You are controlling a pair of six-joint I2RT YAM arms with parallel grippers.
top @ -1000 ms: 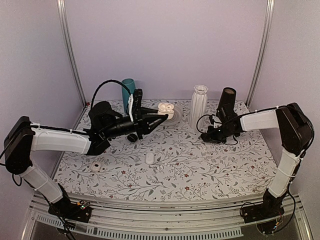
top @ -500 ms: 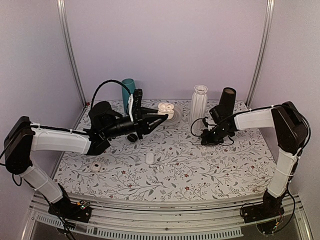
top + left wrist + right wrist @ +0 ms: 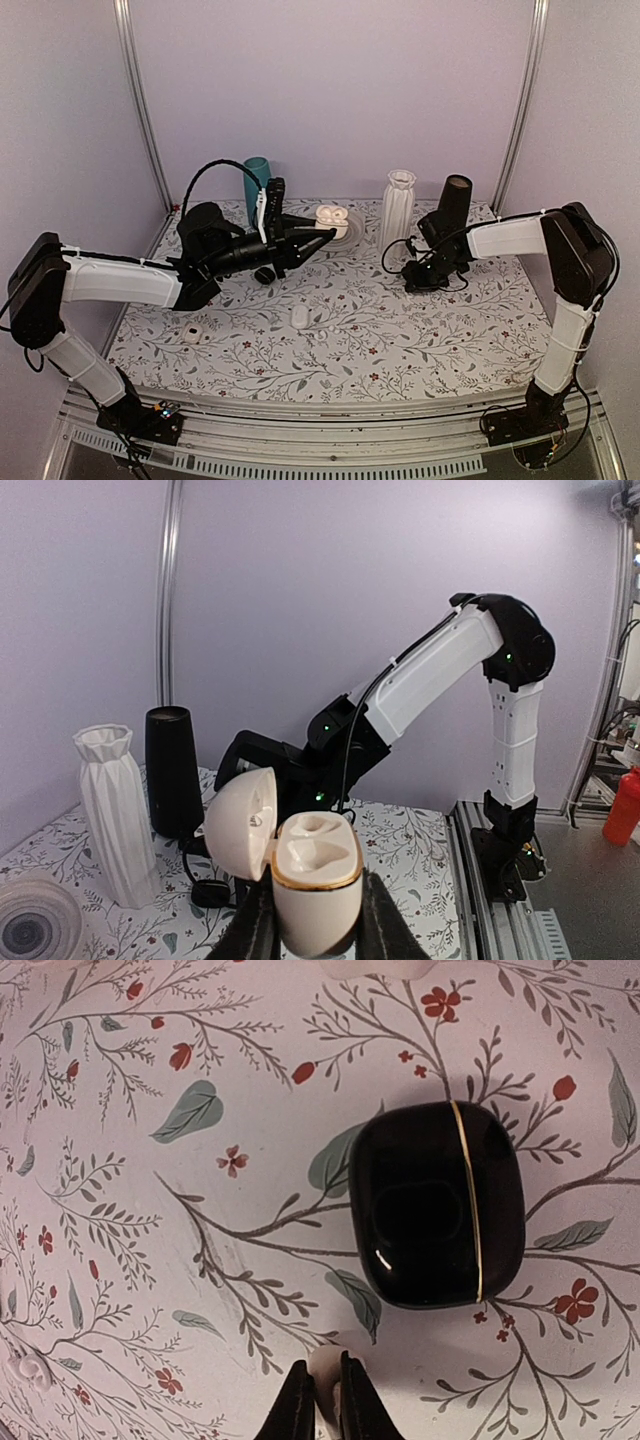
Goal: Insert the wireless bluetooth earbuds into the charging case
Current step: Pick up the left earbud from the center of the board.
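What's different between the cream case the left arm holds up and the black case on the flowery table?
The cream case is open, lid swung aside, sockets showing; the black case is closed. The cream case is pinched upright between the left fingers, off the table; the black case lies flat on the table, untouched. Both are rounded with a thin gold band.

A white pleated vase (image 3: 398, 210) is seen standing upright at the back of the floral-printed table cover (image 3: 400, 330). A tall black cylinder (image 3: 455, 203) is set upright just to its right. At the back left, a teal cylinder (image 3: 253, 172) is stood on end. A clear ribbed dish (image 3: 28, 928) is glimpsed near the vase's foot.
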